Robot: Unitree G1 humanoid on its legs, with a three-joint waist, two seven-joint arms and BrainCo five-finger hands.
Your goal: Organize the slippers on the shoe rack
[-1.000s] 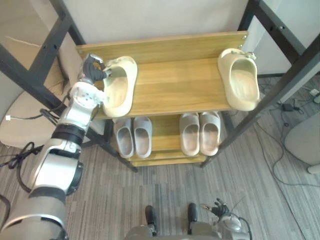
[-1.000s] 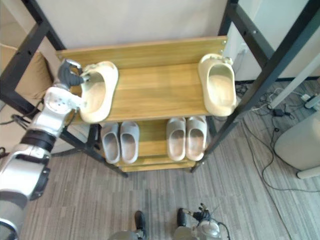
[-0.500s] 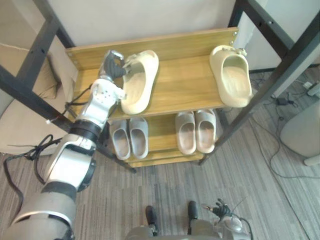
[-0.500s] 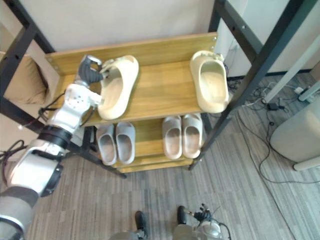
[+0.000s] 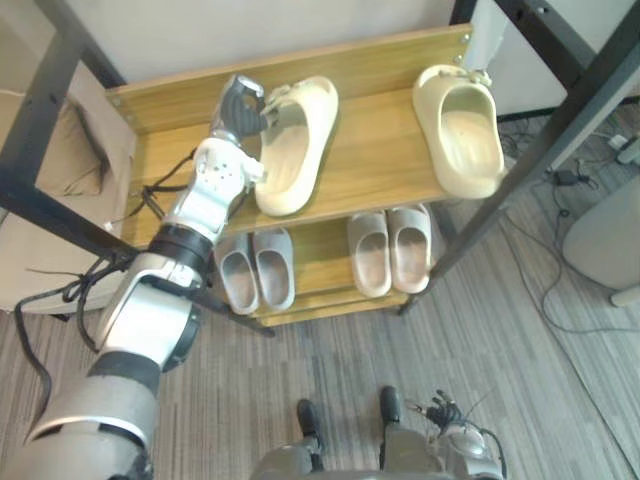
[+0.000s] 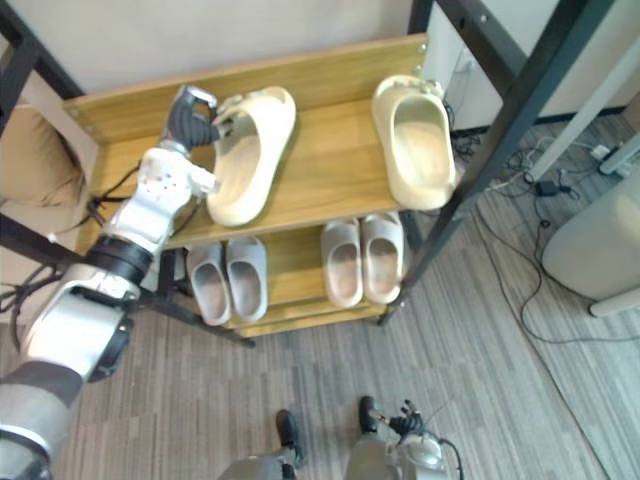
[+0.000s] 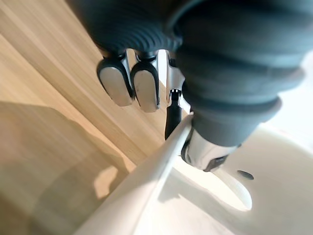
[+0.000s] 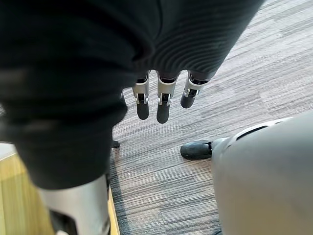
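Note:
A cream slipper (image 5: 292,150) lies on the wooden top shelf (image 5: 380,165) of the shoe rack, left of centre, toe angled to the right. My left hand (image 5: 238,108) is shut on its far left rim; in the left wrist view the fingers (image 7: 141,89) curl over the outside of the slipper's rim (image 7: 146,183) and the thumb presses inside. The second cream slipper (image 5: 460,130) lies alone at the shelf's right end. My right hand (image 5: 441,411) hangs low over the floor with straight fingers (image 8: 163,105) and holds nothing.
Two pairs of grey slippers (image 5: 258,270) (image 5: 390,250) stand on the lower shelf. Black metal posts (image 5: 565,110) (image 5: 40,110) flank the rack. A beige cushion (image 5: 50,210) lies to the left, a white object (image 5: 612,240) and cables to the right.
My left hand has slid the cream slipper from the shelf's left edge toward the middle and turned its toe rightward. The camera has shifted too. The right slipper has stayed put.

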